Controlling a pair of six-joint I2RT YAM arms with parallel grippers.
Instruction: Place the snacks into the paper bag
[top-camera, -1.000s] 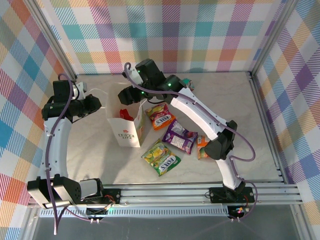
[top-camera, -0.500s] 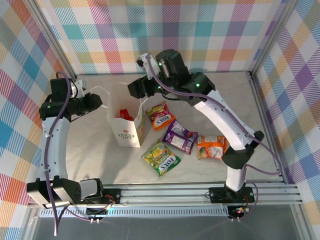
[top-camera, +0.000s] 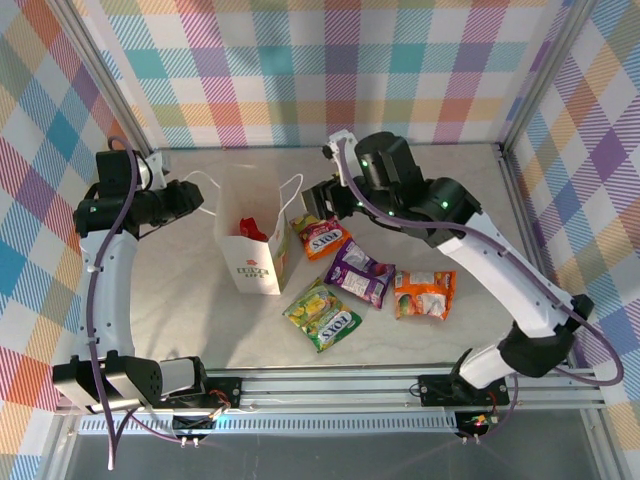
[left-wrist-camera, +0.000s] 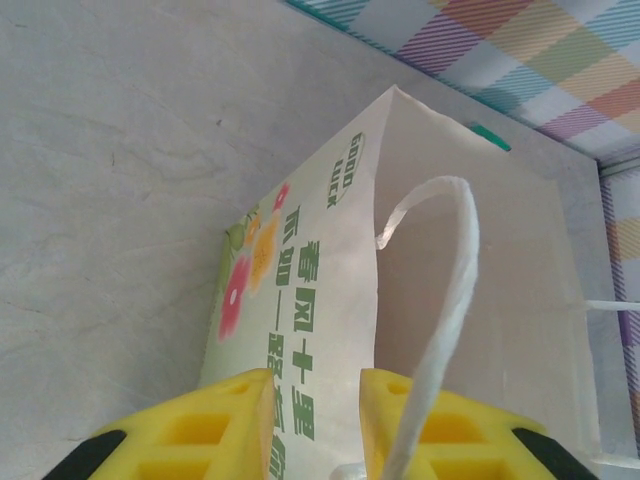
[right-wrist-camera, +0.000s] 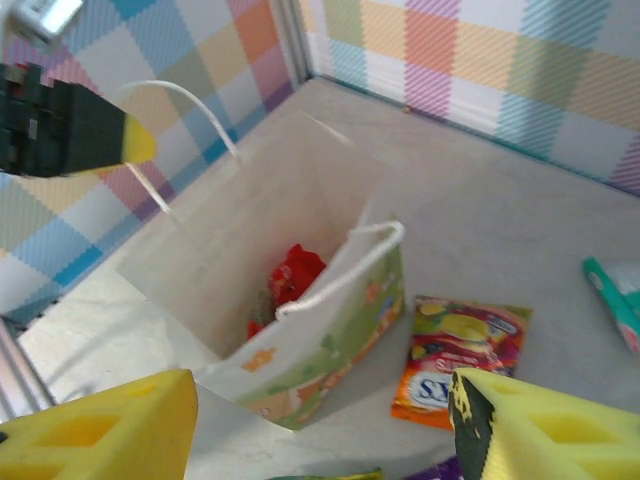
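The white paper bag (top-camera: 258, 262) stands upright and open left of centre, with a red packet (top-camera: 249, 230) inside it. My left gripper (top-camera: 193, 200) is at the bag's left side, next to its cord handle (left-wrist-camera: 450, 280). The jaws stand slightly apart, and the printed bag wall (left-wrist-camera: 300, 300) shows between them. My right gripper (top-camera: 318, 203) hovers open and empty, above and to the right of the bag's mouth. On the table lie an orange packet (top-camera: 321, 236), a purple one (top-camera: 358, 272), a second orange one (top-camera: 425, 294) and a green-yellow one (top-camera: 322, 314). A teal packet (right-wrist-camera: 612, 290) lies farther back.
Plaid walls and metal posts (top-camera: 525, 110) close in the marble table (top-camera: 480, 200) on three sides. The arm-base rail (top-camera: 330, 385) runs along the near edge. The right arm's long links arch over the table's right half.
My right arm has drawn back to the right from over the bag, jaws widening, which uncovers the second orange packet. My left gripper's jaws have opened a little beside the bag.
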